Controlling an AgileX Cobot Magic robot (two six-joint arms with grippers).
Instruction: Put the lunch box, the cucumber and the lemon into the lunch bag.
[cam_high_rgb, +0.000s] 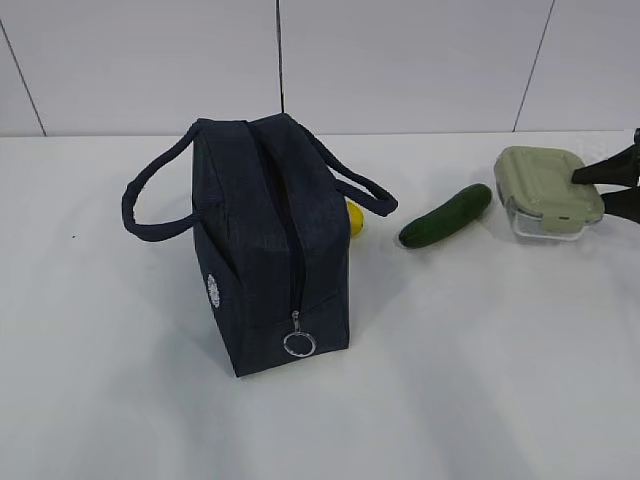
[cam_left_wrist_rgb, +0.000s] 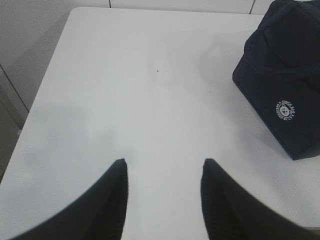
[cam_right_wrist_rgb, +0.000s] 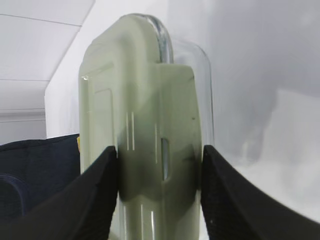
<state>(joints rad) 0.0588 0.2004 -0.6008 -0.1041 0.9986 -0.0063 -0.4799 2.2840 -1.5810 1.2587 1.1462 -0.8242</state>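
I am seeing the lunch box (cam_high_rgb: 547, 190) lifted just off the table (cam_high_rgb: 480, 380) at far right, with the right gripper (cam_right_wrist_rgb: 160, 175) gripping the box's sides; in the exterior view that gripper is cut off by the frame edge. One cucumber (cam_high_rgb: 446, 215) is lying between the box and the one lunch bag (cam_high_rgb: 270, 240). The lemon (cam_high_rgb: 354, 218) is mostly hiding behind the bag. The bag's white emblem (cam_left_wrist_rgb: 285, 110) is too small to read. The left gripper (cam_left_wrist_rgb: 164, 172) is hovering half open, holding nothing.
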